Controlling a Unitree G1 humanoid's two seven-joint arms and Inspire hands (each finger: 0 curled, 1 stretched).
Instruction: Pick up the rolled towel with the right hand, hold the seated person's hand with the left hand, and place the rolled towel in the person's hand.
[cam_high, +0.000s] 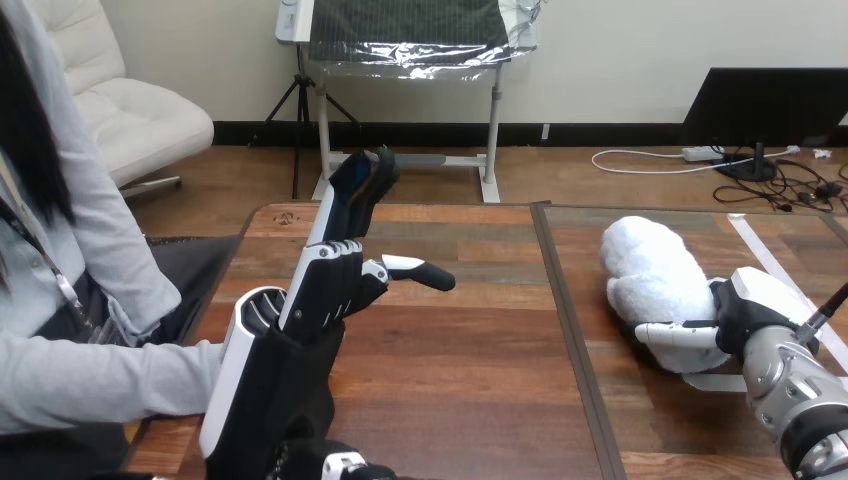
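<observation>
Early stage: grasp on the towel not yet made, handover steps outstanding.
On the counter lies the rolled towel, judged not yet lifted; at its near end the right hand has fingers and thumb open round it. Well left of the rolled towel, the left hand is upright, fingers straight and pressed together, thumb out, holding nothing; the person's sleeve ends behind it.

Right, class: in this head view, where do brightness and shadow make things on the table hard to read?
Head view: the rolled towel is brightest, its top almost plain white; head view: the table has a soft sheen, no hard glare; head view: the left hand has black parts merging into one dark mass; head view: the towel's shadow by the right hand is faint.
</observation>
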